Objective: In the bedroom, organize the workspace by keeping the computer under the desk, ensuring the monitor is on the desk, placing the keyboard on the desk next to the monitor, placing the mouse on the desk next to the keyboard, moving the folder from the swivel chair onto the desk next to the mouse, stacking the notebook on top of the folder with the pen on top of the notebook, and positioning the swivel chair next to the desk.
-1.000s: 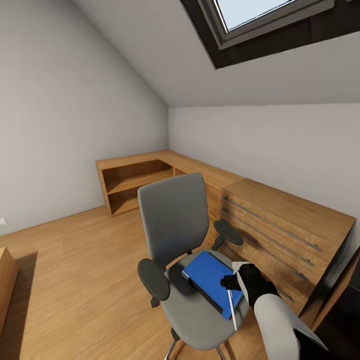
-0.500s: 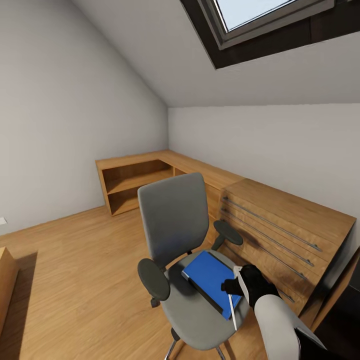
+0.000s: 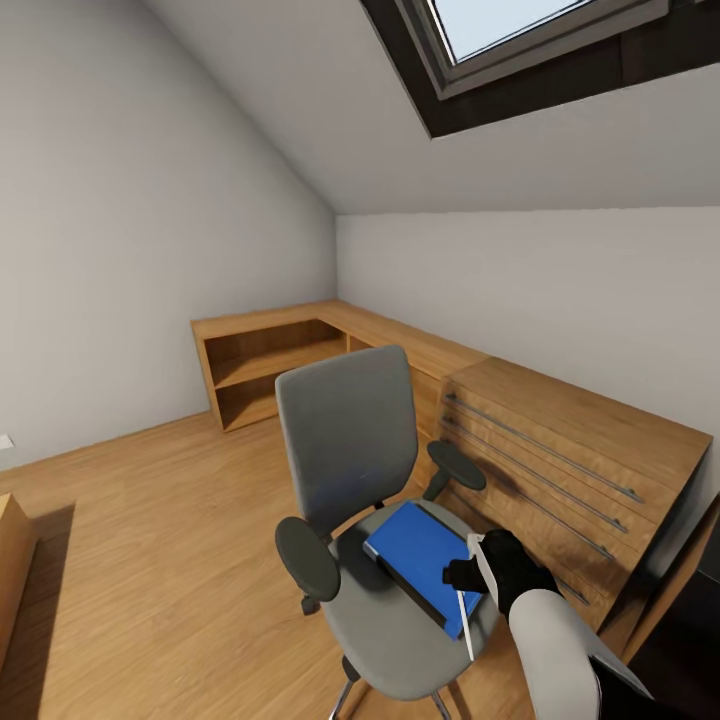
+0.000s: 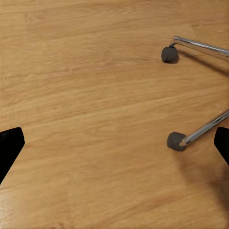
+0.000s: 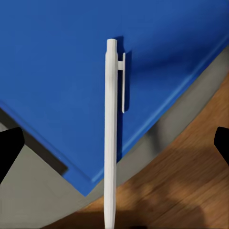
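While my right hand (image 3: 470,572) hovers over the swivel chair (image 3: 372,520), the blue folder (image 3: 425,560) lies on the seat directly beneath it. A white pen (image 5: 111,138) lies on the folder below that hand, pointing across the folder's near edge; my fingers are open around the pen. My left hand (image 4: 114,148), fingers spread wide, faces the wooden floor (image 4: 86,95) beside two chair castors (image 4: 175,141).

Bright, even daylight from skylight (image 3: 540,40); soft shadows on floor (image 3: 150,560) & under pen (image 5: 110,129); renders sharp, no glare.
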{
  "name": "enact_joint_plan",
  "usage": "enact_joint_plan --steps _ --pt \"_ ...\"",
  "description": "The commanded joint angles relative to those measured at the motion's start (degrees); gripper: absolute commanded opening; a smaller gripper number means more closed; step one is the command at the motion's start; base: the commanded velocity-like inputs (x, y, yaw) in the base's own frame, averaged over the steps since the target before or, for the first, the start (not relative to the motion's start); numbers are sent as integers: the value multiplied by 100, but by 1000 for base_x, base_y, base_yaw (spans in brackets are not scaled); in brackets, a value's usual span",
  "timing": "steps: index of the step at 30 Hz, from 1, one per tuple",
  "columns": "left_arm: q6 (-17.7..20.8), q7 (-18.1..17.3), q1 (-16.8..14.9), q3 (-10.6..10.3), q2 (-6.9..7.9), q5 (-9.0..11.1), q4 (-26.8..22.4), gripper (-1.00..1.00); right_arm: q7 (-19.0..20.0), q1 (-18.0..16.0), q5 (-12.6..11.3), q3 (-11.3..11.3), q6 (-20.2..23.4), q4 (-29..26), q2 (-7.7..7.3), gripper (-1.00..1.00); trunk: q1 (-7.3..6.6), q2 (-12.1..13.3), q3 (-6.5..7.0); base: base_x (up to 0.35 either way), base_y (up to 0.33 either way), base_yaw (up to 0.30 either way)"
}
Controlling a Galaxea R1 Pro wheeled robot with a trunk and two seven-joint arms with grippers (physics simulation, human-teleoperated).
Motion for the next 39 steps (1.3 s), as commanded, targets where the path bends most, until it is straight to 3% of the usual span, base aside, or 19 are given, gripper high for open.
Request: enact_joint_plan --steps 1,39 --pt "-11 -37 -3 10 -2 52 3 100 48 -4 62 -41 24 -16 7 100 0 -3 -6 0 0 0" --pt "-11 -31 -2 10 -2 52 4 100 48 -3 62 -42 49 -22 5 100 0 -3 -6 0 0 0"
